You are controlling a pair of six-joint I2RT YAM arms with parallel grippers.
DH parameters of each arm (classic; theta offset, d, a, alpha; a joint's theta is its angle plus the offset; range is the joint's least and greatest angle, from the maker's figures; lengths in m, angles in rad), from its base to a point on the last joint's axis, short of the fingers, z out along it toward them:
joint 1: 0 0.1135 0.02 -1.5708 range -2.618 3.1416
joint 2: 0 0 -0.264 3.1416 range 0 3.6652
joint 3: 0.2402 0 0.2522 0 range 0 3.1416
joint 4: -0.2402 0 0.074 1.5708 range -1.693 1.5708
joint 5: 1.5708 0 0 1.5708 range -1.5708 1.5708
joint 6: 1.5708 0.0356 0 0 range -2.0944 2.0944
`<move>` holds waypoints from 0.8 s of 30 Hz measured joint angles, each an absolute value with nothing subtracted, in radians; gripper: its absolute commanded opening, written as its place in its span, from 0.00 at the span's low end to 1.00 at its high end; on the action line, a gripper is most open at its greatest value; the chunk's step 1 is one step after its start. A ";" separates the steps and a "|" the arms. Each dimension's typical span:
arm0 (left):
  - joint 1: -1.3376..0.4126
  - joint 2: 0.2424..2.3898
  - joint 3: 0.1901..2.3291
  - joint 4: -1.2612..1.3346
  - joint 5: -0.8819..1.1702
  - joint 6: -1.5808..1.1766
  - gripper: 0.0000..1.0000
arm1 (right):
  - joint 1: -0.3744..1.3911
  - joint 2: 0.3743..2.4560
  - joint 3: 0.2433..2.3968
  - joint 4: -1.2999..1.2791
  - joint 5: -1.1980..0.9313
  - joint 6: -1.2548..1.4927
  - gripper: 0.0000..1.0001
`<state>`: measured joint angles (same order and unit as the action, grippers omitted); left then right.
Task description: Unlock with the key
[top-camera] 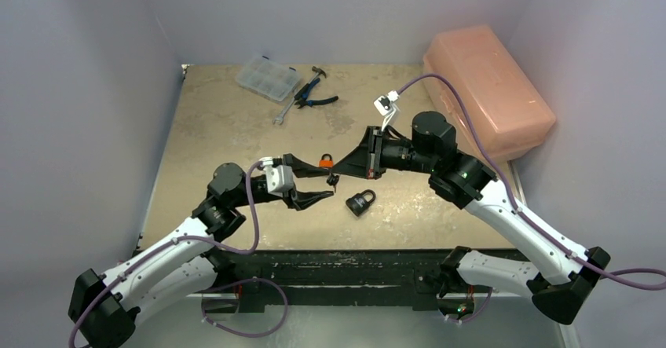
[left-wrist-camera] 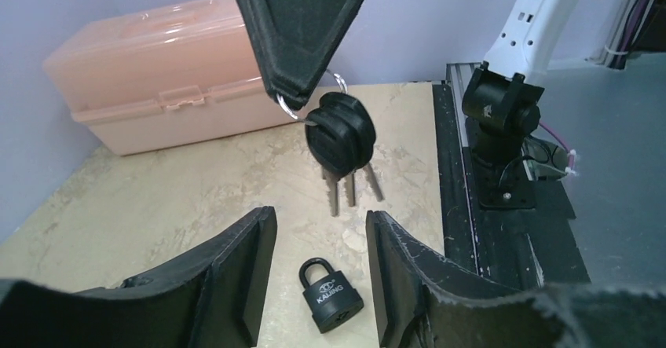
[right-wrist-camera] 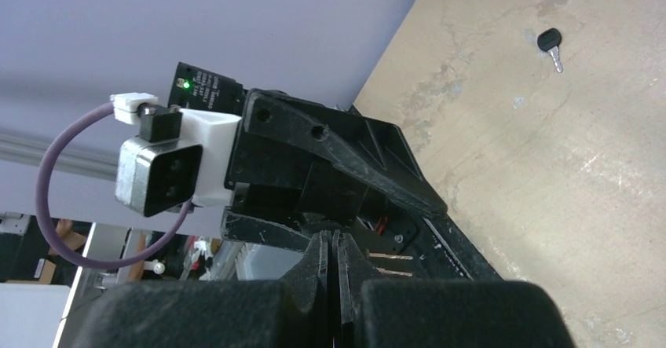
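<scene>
My right gripper (top-camera: 340,172) is shut on the ring (left-wrist-camera: 291,110) of a bunch of black-headed keys (left-wrist-camera: 339,134). The bunch hangs just above and ahead of my left gripper (left-wrist-camera: 322,221). That left gripper is open with nothing between its fingers (left-wrist-camera: 251,242). A black padlock (left-wrist-camera: 331,296) lies flat on the table below the gap, also seen from the top as the black padlock (top-camera: 360,202). In the right wrist view my right gripper (right-wrist-camera: 331,243) has its jaws pressed together, and two key blades (right-wrist-camera: 390,256) stick out beside them. An orange padlock (top-camera: 325,160) sits behind the grippers.
A pink toolbox (top-camera: 487,89) fills the back right corner. A clear organiser box (top-camera: 268,78), pliers (top-camera: 312,95) and a wrench (top-camera: 284,112) lie at the back. One loose black-headed key (right-wrist-camera: 550,42) lies on the table. The right arm's base (left-wrist-camera: 503,112) stands at the near edge.
</scene>
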<state>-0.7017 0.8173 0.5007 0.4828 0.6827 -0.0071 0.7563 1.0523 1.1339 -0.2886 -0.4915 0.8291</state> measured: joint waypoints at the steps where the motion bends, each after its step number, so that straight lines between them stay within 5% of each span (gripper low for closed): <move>1: -0.702 0.811 0.508 0.461 0.687 0.010 0.47 | 0.756 1.052 1.134 -0.290 -0.492 0.828 0.00; 13: -0.702 0.791 0.586 0.273 0.707 0.166 0.34 | 0.756 1.053 1.134 -0.292 -0.516 0.825 0.00; 24: -0.702 0.796 0.586 0.314 0.713 0.160 0.33 | 0.756 1.054 1.134 -0.292 -0.519 0.826 0.00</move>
